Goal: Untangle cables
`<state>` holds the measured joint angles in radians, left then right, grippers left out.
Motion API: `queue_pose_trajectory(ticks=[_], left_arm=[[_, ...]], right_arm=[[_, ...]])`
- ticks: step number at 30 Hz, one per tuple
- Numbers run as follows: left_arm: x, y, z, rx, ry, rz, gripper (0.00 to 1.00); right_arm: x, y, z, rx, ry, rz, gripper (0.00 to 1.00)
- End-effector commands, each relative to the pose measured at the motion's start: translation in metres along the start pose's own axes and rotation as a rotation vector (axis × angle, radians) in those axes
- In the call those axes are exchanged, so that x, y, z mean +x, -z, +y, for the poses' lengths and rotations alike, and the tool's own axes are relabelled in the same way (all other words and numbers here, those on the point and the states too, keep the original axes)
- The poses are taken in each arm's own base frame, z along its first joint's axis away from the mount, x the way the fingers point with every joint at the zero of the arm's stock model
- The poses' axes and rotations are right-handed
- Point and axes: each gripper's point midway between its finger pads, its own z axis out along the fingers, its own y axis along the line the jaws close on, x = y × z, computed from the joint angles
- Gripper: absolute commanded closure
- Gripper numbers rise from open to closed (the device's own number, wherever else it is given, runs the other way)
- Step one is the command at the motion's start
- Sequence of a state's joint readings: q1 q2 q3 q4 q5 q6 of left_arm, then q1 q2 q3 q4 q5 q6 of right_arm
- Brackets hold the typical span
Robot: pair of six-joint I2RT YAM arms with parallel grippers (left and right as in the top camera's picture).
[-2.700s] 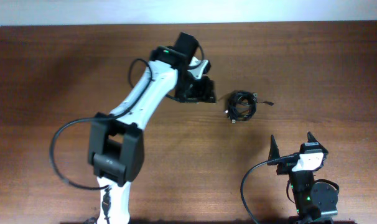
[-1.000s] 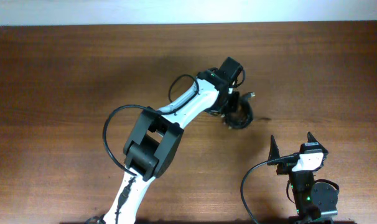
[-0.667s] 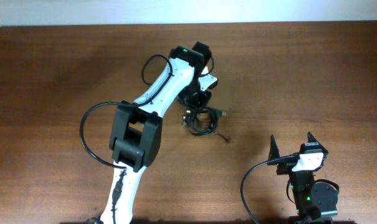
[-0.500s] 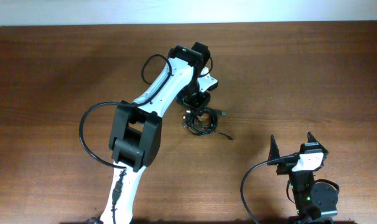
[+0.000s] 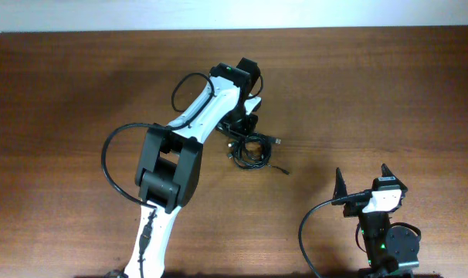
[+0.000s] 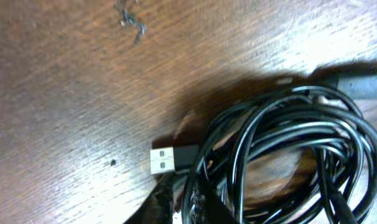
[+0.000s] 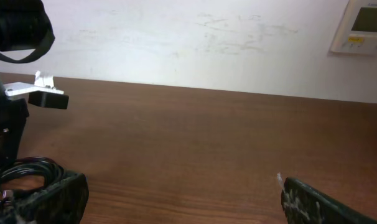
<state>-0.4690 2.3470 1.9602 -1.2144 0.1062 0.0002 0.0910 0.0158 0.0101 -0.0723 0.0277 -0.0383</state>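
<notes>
Cables (image 5: pixel 251 150) lie bunched just beyond the tips of the left gripper (image 5: pixel 242 127), with a USB plug (image 6: pixel 163 160) poking from the coil. Better to pinch that one free end than the whole knot. The dark shape beside the plug may be a fingertip; the left fingers are nearly closed. The right gripper (image 5: pixel 365 182), well apart, gapes wide and holds nothing.

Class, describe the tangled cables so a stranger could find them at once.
On the wooden table, follow the white left arm to its tip near the middle. Right beside it lie the cables, a small coil of thin glossy black cords, far thinner than the arms' own leads.
</notes>
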Motion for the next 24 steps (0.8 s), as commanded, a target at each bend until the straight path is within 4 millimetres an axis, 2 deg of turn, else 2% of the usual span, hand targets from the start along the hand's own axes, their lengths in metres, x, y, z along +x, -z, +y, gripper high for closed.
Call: queue_pose_trajectory(ticks=[1, 8, 11, 15, 18, 24], left_arm=[[-0.004, 0.001, 0.000, -0.006, 0.005, -0.024, 0.87], [-0.012, 0.001, -0.003, 0.011, 0.001, -0.055, 0.83], [-0.012, 0.001, -0.015, 0.081, -0.001, -0.055, 0.81], [-0.014, 0.001, -0.017, 0.097, -0.003, -0.061, 0.79], [-0.014, 0.003, -0.028, 0.161, -0.005, -0.062, 0.76], [-0.016, 0.001, -0.028, 0.160, -0.006, -0.069, 0.73]], right_arm=[[0.003, 0.000, -0.002, 0.006, 0.006, 0.006, 0.02], [0.003, 0.000, -0.002, 0.006, 0.006, 0.006, 0.02], [0.003, 0.000, -0.002, 0.006, 0.006, 0.006, 0.02], [0.003, 0.000, -0.002, 0.006, 0.006, 0.006, 0.01], [0.003, 0.000, -0.002, 0.006, 0.006, 0.006, 0.01], [0.003, 0.000, -0.002, 0.006, 0.006, 0.006, 0.01]])
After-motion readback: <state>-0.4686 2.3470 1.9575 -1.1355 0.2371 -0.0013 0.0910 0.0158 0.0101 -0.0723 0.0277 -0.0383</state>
